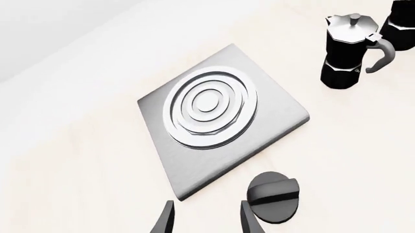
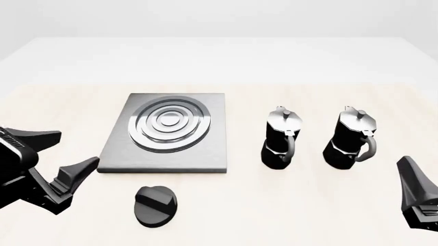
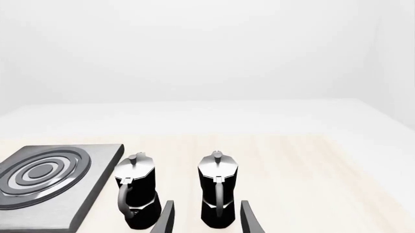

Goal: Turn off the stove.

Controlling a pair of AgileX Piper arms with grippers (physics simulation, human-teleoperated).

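Bare table [image 2: 226, 205] around knob [image 2: 156, 205] — stove [image 2: 167, 131] just behind, moka pots [image 2: 281, 138] well right.

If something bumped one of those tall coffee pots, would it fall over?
Possibly. The left moka pot is tall on a narrow base, so a high push might tip it. Its handle sticks out sideways, probably shifting its balance. It looks like rigid metal, unlikely to bend.

Brushed-grey stove [image 2: 205, 154] with silver concentric rings, black knob [image 2: 156, 205], black-and-silver moka pots [image 2: 281, 138] on a pale table [image 2: 308, 205].

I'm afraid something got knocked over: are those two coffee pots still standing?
Yes, both upright. The left moka pot and right moka pot stand on their bases beside the stove, lids on top.
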